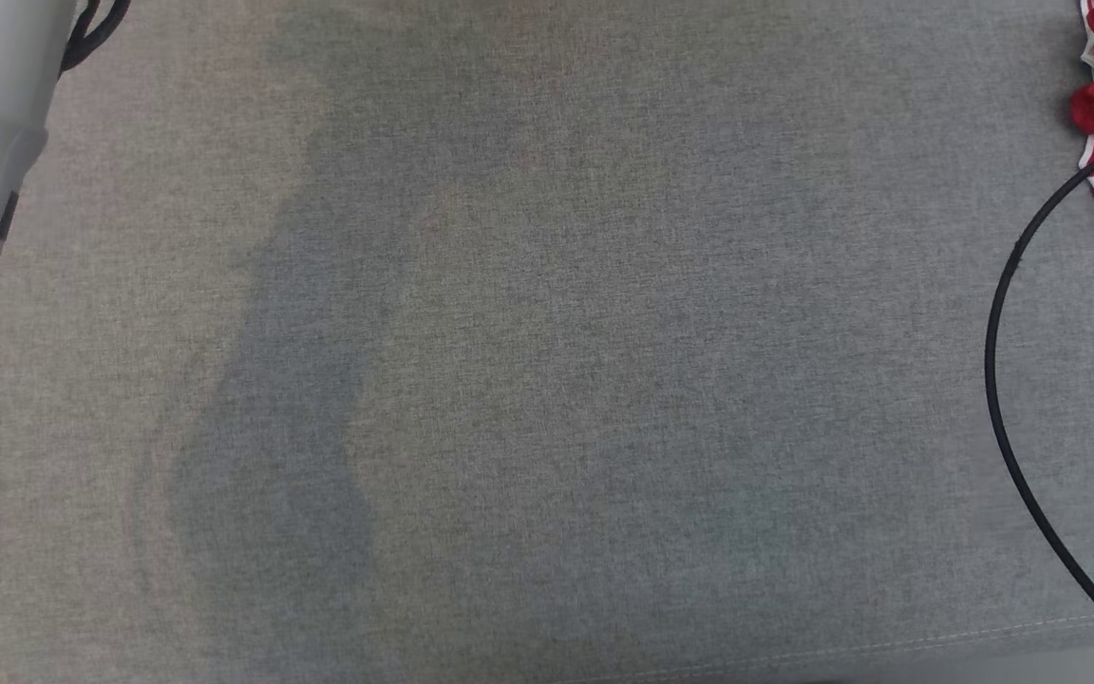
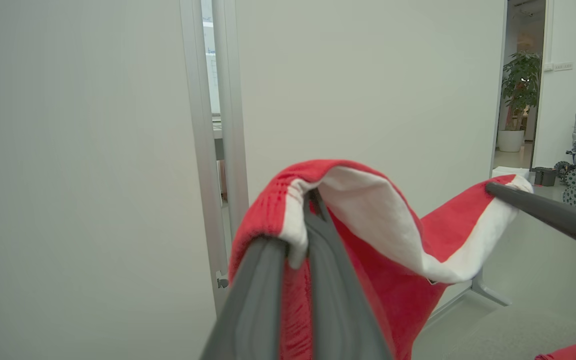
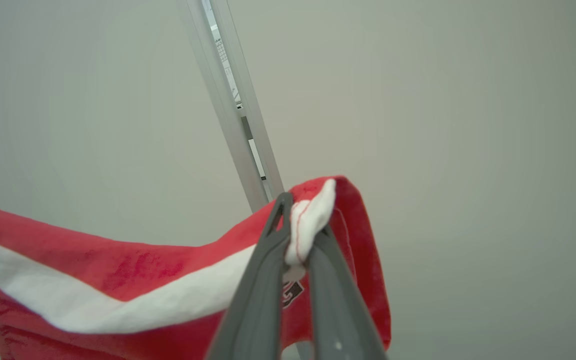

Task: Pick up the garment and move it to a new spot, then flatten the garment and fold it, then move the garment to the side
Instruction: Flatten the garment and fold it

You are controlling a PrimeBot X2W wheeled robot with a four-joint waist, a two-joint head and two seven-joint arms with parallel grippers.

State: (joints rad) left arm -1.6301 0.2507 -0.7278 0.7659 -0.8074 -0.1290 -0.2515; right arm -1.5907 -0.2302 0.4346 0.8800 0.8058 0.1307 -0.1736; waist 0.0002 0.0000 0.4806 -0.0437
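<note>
Left gripper: clamped tight on garment hem; right gripper: clamped on far corner; stretched aloft between both, likely for laying flat onto grey cushion below.

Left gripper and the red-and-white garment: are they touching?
Touching. The left wrist view shows the left gripper clamped on the red-and-white garment, white hem pinched in its closed jaws.

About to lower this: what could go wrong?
The left pincer and right pincer each pinch only a narrow edge of the red-and-white garment; it could slip out.
It sags between them, so it may land bunched.
The black cable across the grey surface could snag.
</note>
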